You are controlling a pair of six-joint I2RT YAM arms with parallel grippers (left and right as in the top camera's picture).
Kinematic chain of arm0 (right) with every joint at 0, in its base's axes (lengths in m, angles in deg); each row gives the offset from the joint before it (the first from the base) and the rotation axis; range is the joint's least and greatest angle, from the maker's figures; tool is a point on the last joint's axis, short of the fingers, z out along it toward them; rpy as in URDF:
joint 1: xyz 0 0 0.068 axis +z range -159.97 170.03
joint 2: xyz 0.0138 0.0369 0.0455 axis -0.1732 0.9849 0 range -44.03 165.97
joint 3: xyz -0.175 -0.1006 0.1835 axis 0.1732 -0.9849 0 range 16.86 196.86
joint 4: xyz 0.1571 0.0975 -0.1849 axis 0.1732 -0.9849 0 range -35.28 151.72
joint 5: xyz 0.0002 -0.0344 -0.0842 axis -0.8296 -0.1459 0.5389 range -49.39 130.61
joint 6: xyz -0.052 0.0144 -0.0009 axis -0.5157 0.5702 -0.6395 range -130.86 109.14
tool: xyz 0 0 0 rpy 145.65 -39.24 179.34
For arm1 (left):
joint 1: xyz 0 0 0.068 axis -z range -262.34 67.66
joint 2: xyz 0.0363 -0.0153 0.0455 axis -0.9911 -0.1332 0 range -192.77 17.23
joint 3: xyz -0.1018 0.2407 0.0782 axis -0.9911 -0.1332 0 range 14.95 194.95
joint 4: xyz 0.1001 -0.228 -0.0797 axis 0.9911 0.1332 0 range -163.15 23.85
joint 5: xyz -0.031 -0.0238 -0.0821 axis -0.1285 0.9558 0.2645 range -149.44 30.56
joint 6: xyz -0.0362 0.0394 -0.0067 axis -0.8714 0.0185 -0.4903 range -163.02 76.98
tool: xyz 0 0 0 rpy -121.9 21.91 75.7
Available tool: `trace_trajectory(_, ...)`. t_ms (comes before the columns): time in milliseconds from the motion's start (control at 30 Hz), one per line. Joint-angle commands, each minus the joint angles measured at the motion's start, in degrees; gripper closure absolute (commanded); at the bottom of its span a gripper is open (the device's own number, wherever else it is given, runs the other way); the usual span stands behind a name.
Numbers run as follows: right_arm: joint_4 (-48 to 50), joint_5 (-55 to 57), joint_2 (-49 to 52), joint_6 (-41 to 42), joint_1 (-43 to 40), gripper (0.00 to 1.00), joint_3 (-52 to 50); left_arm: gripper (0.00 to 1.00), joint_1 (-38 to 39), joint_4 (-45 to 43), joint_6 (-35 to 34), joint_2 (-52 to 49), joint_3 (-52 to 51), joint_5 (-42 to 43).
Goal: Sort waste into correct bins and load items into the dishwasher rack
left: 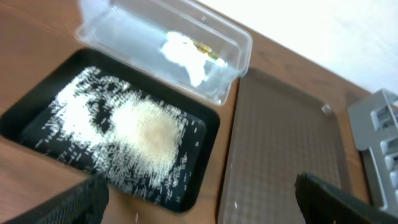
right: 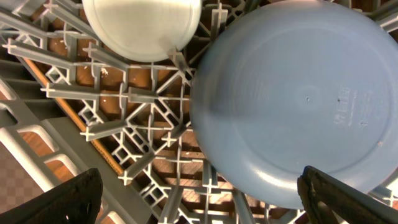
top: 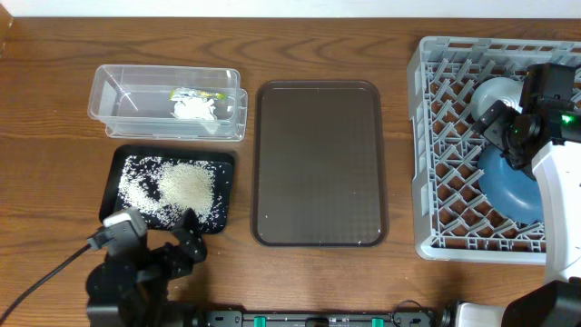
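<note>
Right tool (right: 199,193) over smooth round dish (right: 298,99)

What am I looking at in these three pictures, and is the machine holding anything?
You are seeing one tabletop from three cameras. The last hangs above the table; the other two ride on the wrists of two robot arms, so each shows the black tips of its own jaws at the bottom corners.

On the table, a clear plastic tub holds a crumpled white wrapper. Below it, a black tray is covered with loose rice. A larger brown serving tray lies in the middle. On the right stands a grey dishwasher rack holding a blue dish and a pale rounded cup or bowl.

The left gripper sits near the rice tray; the right gripper hangs over the rack. Both jaws stand open and hold nothing.
</note>
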Motion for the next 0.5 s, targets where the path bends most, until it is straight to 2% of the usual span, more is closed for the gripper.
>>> trace_trajectory(0,-0.1,0.8,-0.7,-0.5,-0.6,0.01,0.4,0.03,0.3,-6.8,3.9,4.1,-7.4,1.5)
trace_trajectory(267,-0.1,0.8,-0.7,-0.5,-0.6,0.01,0.4,0.02,0.3,-29.2,4.4,7.1,-24.3,1.4)
trace_trajectory(467,-0.1,0.8,-0.7,-0.5,-0.6,0.01,0.4,0.02,0.2,-38.8,4.4,9.6,-32.9,1.4)
